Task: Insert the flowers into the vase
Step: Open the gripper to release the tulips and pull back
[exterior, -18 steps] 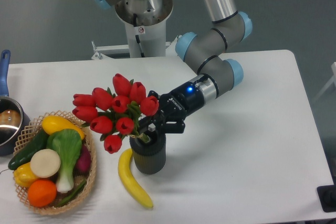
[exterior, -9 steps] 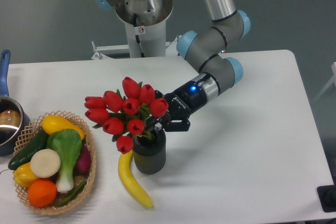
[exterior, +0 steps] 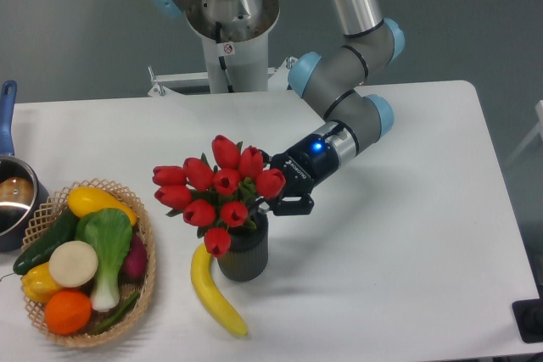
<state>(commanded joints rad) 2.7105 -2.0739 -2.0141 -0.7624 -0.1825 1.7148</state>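
Fixed camera: at frame centre, the red tulips (exterior: pixel 219 196) stand with their stems down in the ribbed dark grey vase (exterior: pixel 243 252), buds leaning left. The gripper (exterior: pixel 270 202) sits just right of the bunch; the buds partly hide its fingers, which hold the stems. A banana (exterior: pixel 212 289) lies beside the vase, a vegetable basket (exterior: pixel 146 270) lower left.

1. Flowers (exterior: pixel 222 192): bunch has shifted right across the table. Blooms hung out left of the vase (exterior: pixel 243 252) a second ago; now they sit more nearly above its rim, still leaning left.
2. Lowest bloom has moved from left of the vase to overlapping its upper left edge.
3. Gripper (exterior: pixel 270 202): has travelled right with the stems and turned to a steeper tilt.
4. Arm (exterior: pixel 339 108): wrist and elbow joints have edged right.
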